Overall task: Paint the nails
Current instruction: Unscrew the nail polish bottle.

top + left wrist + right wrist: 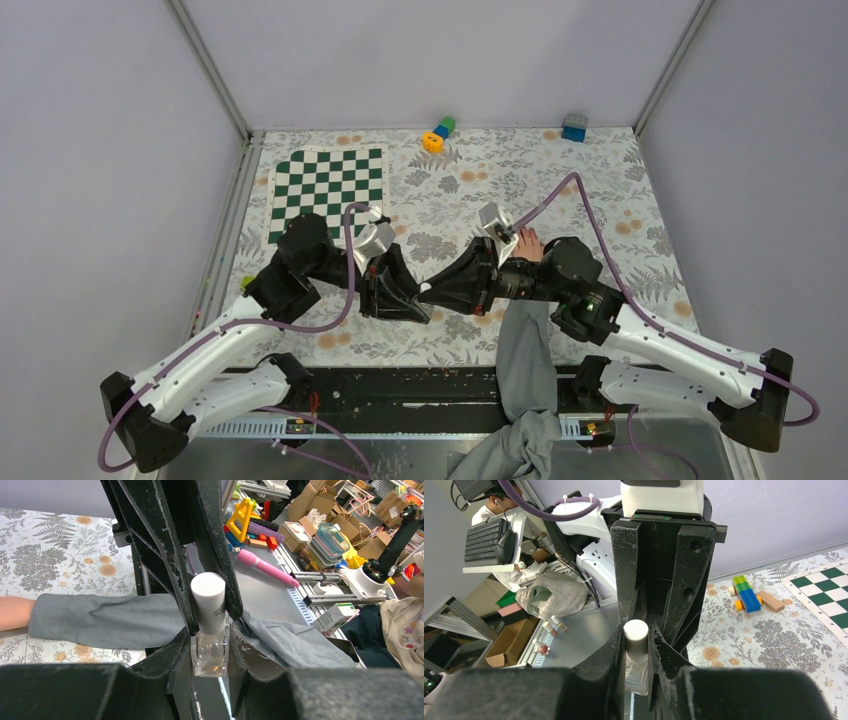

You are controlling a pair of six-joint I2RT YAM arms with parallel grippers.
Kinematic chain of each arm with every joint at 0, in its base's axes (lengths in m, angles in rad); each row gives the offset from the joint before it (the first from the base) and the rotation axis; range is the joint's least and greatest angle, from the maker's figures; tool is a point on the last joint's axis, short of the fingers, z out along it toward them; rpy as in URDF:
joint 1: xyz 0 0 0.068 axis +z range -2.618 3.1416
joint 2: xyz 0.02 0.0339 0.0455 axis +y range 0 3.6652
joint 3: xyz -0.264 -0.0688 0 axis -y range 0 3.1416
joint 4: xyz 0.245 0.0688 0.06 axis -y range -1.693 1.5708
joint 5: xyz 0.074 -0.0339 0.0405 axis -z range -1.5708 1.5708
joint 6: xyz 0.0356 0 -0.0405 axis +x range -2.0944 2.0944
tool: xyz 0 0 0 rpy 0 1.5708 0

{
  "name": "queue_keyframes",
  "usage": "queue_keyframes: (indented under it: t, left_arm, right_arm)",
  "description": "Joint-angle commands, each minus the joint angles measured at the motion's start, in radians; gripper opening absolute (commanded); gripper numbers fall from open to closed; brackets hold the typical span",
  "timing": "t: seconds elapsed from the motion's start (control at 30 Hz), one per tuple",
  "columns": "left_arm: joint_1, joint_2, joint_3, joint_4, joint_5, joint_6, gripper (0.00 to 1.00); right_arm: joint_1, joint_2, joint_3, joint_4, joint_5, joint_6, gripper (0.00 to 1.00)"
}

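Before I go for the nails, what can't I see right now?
- Nails: top view, too small; hand partly under the right arm.
- Hand itself: left wrist view, cut off by the left edge beyond the sleeve.
- Brush: both wrist views, hidden inside white cap and bottle.

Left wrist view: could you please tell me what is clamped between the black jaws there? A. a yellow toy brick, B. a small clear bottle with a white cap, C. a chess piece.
B: a clear glass bottle topped by a white cap sits pinched upright between the jaws.
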Motion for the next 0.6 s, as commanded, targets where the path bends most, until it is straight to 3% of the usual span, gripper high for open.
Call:
queue_keyframes:
  t: [0.0, 0.1, 0.2, 0.3, 0.43, 0.57]
  left_arm:
    - [-0.007, 0.023, 0.004, 0.107, -0.081, 0.052, 0.00]
    - [-0.007, 0.020, 0.005, 0.097, -0.094, 0.060, 0.00]
    - [-0.008, 0.015, 0.008, 0.077, -0.119, 0.075, 0.00]
    - [-0.006, 0.008, 0.014, 0.044, -0.165, 0.100, 0.00]
    - [-0.006, 0.000, 0.024, -0.029, -0.299, 0.149, 0.00]
    - [-0.009, 0.002, 0.041, -0.108, -0.445, 0.181, 0.00]
  right_arm:
    - [0.021, 0.005, 0.003, 0.052, -0.013, 0.053, 0.00]
    - [0.022, -0.017, -0.014, 0.038, 0.037, 0.042, 0.01]
    - [0.021, -0.046, -0.037, 0.037, 0.093, 0.040, 0.10]
    - [0.021, -0.086, -0.056, 0.021, 0.158, 0.029, 0.14]
    - [0.021, -0.124, -0.061, -0.066, 0.330, 0.020, 0.52]
    - [0.022, -0.133, -0.038, -0.191, 0.560, 0.044, 0.60]
